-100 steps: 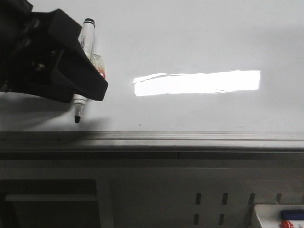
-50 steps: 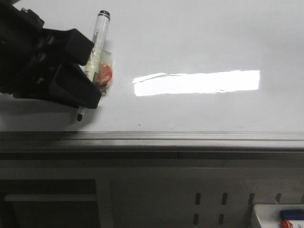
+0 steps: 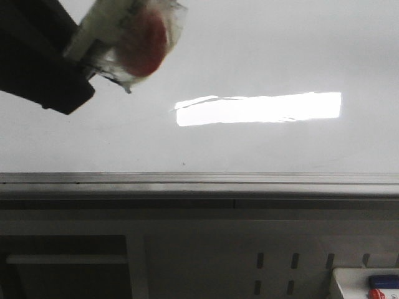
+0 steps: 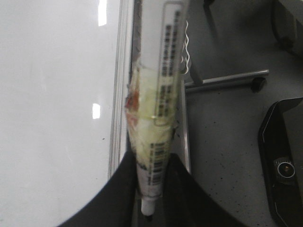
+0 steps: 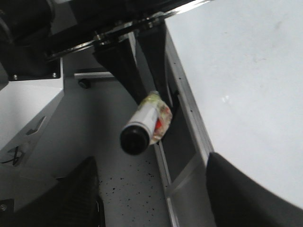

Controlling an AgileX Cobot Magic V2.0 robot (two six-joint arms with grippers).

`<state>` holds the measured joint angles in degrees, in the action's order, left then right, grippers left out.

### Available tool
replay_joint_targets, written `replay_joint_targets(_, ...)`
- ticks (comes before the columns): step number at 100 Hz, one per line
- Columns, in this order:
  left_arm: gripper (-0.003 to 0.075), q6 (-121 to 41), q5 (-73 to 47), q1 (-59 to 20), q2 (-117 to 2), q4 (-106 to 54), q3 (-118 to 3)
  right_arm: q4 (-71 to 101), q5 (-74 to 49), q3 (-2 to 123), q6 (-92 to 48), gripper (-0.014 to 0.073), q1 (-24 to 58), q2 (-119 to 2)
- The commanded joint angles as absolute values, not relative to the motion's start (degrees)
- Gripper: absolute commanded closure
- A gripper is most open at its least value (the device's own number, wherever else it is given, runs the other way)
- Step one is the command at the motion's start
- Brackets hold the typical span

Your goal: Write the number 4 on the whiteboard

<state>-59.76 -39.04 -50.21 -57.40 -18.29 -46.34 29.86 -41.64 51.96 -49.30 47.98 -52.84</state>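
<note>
Between the two dark fingers of the left pincer [image 4: 149, 189] sits the marker [image 4: 163, 94], clamped low on its barrel, black tip poking out just past the fingertips. Grip looks firm, prob. so the nib won't skid once it presses down. Barcode label runs up the barrel, and a crinkly clear wrap w/ a red patch [image 3: 144, 38] is bunched around the middle, maybe padding so the pads bite better.

Front view: marker and pincer fill the 10 o'clock corner, big and blurred, close to the lens, so the tip seems lifted off the surface. Tip itself isn't visible there.

Whiteboard [image 3: 262, 56] spreads across the upper half, glossy, w/ a bright rectangular reflection [image 3: 259, 108] near centre. Grey rim [image 3: 199, 179] runs along its near edge. No strokes anywhere I can see: the number 4 isn't on the board yet, so by my read the writing hasn't begun.

Right pincer [image 5: 151, 189]: fingers stand wide apart w/ nothing between them, up close to the left one, facing the marker's rear end. Through its gap, the marker's capped end shows.

Down at 5 o'clock in the front view, a tray corner w/ spare markers [image 3: 381, 286], below the bench edge.
</note>
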Motion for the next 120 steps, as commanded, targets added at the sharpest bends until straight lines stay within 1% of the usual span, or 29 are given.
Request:
replay_joint_targets(1,0.0741,-60.12,-36.82,-50.98,-55.44,-17.72,-48.34,30.67,-35.83,55.03,-50.20,0.0156,50.99,-54.97)
replay_joint_targets(14,0.0741,-60.12,-36.82,-50.98,-55.02,-17.82,-48.34,30.67,-31.46,55.47,-50.20,0.0156,53.83,-57.44)
replay_joint_targets(24,0.0741,-60.12,-36.89,-50.98,-55.02,-17.82,-48.34,31.71,-30.83,55.47,-50.20,0.0156,54.76,-59.35)
replay_joint_targets(52,0.0741,-60.12,-36.89,-50.98,-55.02,-17.82,-48.34,39.56,-26.36,55.47,-50.20,0.0157,54.87,-62.99)
replay_joint_targets(60,0.0741,-60.12,-36.89,-50.98,-55.02,-17.82,-48.34,39.87,-25.30,55.47,-50.20,0.0169,54.87,-63.90)
replay_joint_targets(80,0.0741,-60.12,-36.89,-50.98,-54.93,-17.82,-48.34,39.87,-25.36,55.47,-50.20,0.0314,54.87,-66.97)
replay_joint_targets(97,0.0741,-60.12,-36.89,-50.98,-54.93,-18.03,-48.34,39.72,-25.69,55.47,-50.20,0.0396,54.87,-67.66)
replay_joint_targets(104,0.0741,-60.12,-36.89,-50.98,-54.93,-18.40,-48.34,39.61,-25.82,55.47,-50.20,0.0465,54.87,-67.66)
replay_joint_targets(116,0.0741,-60.12,-36.89,-50.98,-54.93,-18.76,-48.34,39.27,-26.77,55.47,-50.20,0.0636,54.87,-67.66)
replay_joint_targets(120,0.0740,-60.12,-36.75,-50.98,-54.93,-18.89,-48.34,39.27,-26.89,55.47,-50.20,0.0666,54.87,-67.66)
